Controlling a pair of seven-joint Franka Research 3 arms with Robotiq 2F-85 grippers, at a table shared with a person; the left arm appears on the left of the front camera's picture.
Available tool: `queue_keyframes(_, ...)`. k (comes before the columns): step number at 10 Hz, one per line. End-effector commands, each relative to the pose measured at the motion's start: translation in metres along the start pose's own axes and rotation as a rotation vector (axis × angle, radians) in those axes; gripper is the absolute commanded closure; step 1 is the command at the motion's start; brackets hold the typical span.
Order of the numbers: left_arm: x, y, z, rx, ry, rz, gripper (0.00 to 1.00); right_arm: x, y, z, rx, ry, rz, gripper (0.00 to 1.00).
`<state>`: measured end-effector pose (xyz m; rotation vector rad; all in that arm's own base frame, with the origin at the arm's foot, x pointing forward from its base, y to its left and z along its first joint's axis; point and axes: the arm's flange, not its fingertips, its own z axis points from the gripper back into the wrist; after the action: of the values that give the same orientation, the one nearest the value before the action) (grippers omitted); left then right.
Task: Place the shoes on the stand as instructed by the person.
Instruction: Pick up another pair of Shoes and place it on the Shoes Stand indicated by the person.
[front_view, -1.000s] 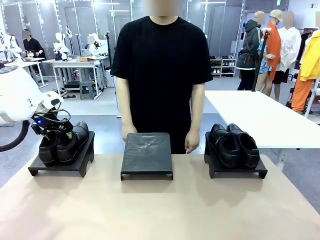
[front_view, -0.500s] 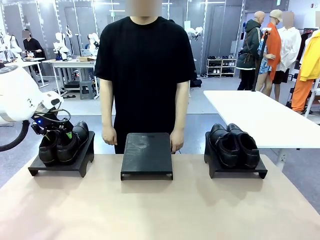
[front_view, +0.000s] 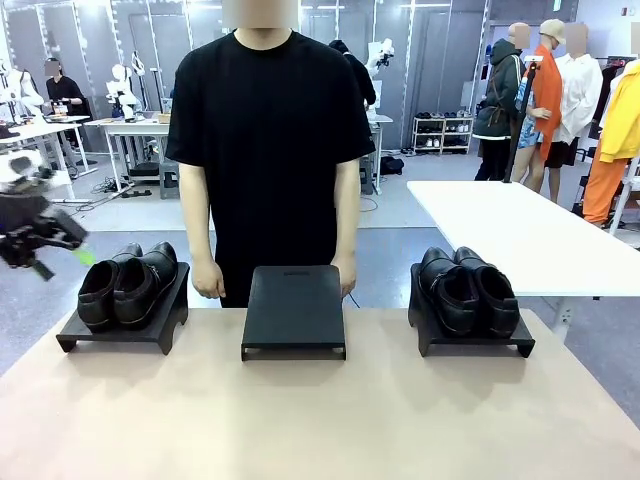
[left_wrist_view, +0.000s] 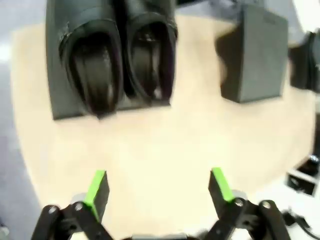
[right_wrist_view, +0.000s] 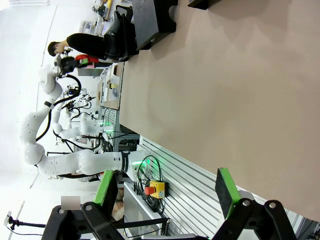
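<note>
The left hand (front_view: 45, 250) is hanging just off the tabletop's (front_view: 320, 400) left edge, blurred in the front view; in its own wrist view (left_wrist_view: 157, 187) its green pads are standing wide apart — nothing between them, nothing touched. The right hand (right_wrist_view: 167, 192) is likewise gaping empty, its pads hovering above bare tabletop near the robot-side edge. One pair of shoes (front_view: 128, 285) is sitting on the left stand (front_view: 120, 325) by the far-left corner; the other pair (front_view: 468, 290) is resting on the right stand (front_view: 475, 340) by the far-right corner. Between them, at the far edge, the middle stand (front_view: 294, 310) is standing bare, and the person (front_view: 270, 150) is standing behind it with both hands lowered beside it.
</note>
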<state>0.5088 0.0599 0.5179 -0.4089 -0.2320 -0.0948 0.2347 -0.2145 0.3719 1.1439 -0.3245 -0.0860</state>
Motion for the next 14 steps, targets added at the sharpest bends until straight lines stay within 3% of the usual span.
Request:
queue_keyframes(1, -0.02, 0.044, 0.028, -0.183, 0.1, 0.016, 0.0, 0.0, 0.002, 0.001, 0.015, -0.011, 0.01, 0.0)
queue_keyframes(3, -0.053, 0.098, 0.048, -0.464, 0.109, 0.002, 0.0, 0.0, 0.002, 0.001, 0.015, -0.011, 0.01, 0.0)
queue_keyframes(6, -0.122, 0.166, 0.026, -0.778, 0.051, -0.024, 0.0, 0.0, 0.002, 0.001, 0.015, -0.011, 0.01, 0.0)
queue_keyframes(8, -0.142, 0.186, 0.017, -0.832, 0.017, -0.013, 0.0, 0.0, 0.002, 0.001, 0.015, -0.011, 0.01, 0.0)
queue_keyframes(11, -0.14, 0.189, 0.011, -0.825, -0.017, 0.023, 0.0, 0.0, 0.002, 0.001, 0.015, -0.011, 0.01, 0.0)
queue_keyframes(12, -0.116, 0.184, 0.001, -0.729, -0.042, 0.246, 0.0, 0.0, 0.002, 0.001, 0.015, -0.011, 0.01, 0.0)
queue_keyframes(13, -0.102, 0.179, -0.016, -0.714, 0.01, 0.247, 0.0, 0.0, 0.002, 0.001, 0.015, -0.011, 0.01, 0.0)
queue_keyframes(14, -0.139, 0.195, 0.005, -0.785, -0.014, 0.099, 0.0, 0.0, 0.002, 0.001, 0.015, -0.011, 0.01, 0.0)
